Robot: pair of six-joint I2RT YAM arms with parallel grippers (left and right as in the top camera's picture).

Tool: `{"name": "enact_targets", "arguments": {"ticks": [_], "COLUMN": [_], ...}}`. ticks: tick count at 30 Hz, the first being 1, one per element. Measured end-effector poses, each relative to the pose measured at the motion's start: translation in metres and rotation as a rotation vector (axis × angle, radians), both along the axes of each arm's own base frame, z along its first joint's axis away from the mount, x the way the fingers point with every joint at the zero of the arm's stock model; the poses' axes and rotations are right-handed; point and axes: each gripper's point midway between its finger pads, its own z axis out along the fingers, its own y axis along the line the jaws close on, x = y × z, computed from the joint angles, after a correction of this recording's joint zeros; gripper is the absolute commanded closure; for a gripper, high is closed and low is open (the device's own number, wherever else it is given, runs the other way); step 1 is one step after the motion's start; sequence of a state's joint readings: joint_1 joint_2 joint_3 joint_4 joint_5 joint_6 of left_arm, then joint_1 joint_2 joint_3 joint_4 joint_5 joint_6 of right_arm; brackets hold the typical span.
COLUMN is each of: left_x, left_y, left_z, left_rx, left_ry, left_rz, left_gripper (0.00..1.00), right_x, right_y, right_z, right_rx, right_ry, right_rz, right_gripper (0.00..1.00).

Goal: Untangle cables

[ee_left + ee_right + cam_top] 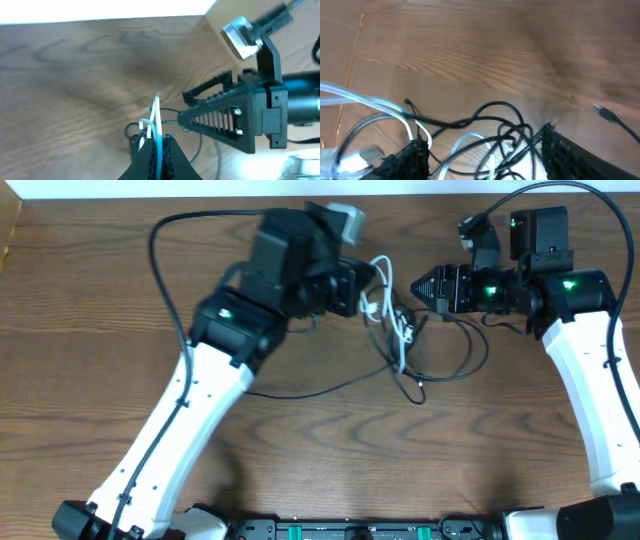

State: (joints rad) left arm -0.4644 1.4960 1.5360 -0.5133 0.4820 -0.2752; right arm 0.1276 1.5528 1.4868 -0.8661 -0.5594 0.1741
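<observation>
— Where do we find the cables?

— In the overhead view the white cable [386, 308] sits at upper centre. It is knotted in with the black cables [440, 372], whose loops spread below and to the right of it over the wooden table [330, 440]. One thin black strand trails off to the left, toward the white forearm.

— Which gripper has hold of anything?

— The left gripper [366, 288] is clenched on the white cable. In the left wrist view we see its fingers [172, 155] pressed together at bottom centre, with white strands rising from between them.

— And the other one?

— The right gripper [420, 286] points in from the upper right toward the knot, with its jaws parted. In its own wrist view the fingers [415, 157] stand at lower left and lower right, and black loops and a white strand lie between them. We would say it grips nothing, though the bottom of that view is too blurred for us to rule out a touch.

— How close are the two grippers?

— They are near each other, tips facing across the knot.
</observation>
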Motion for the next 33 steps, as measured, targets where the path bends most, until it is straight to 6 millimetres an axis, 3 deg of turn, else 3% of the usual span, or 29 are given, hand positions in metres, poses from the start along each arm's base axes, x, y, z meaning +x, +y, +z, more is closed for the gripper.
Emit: {"name": "enact_targets", "arguments": {"ticks": [6,12,18,24,29,33], "left_x": [0.006,-0.012,-0.028,-0.028,-0.026,-0.027], "left_y": [0.02,0.011,0.005,0.011,0.016,0.016], "left_z": [0.021,0.047,0.058,0.061,0.061,0.061], "left_rx": [-0.173,-0.309,-0.374,-0.401,-0.41,-0.418], "left_ry": [0.064,0.072,0.109,0.141,0.152,0.17], "left_rz": [-0.055,-0.218,-0.311,-0.312,-0.301,-0.303], "left_gripper": [0.92,0.92,0.92,0.92,0.92,0.92], "right_x": [0.003,-0.002,-0.007,-0.004,-0.002,0.001], "right_y": [0.015,0.045,0.072,0.076,0.079,0.081], "right_z": [0.016,0.031,0.043,0.052,0.059,0.067], "right_rx": [0.061,0.102,0.128,0.148,0.166,0.185], "right_ry": [-0.088,-0.181,-0.254,-0.298,-0.336,-0.369], "right_rz": [0.098,0.222,0.308,0.326,0.342,0.347], "right_gripper": [0.36,0.39,0.38,0.4,0.51,0.55]}}
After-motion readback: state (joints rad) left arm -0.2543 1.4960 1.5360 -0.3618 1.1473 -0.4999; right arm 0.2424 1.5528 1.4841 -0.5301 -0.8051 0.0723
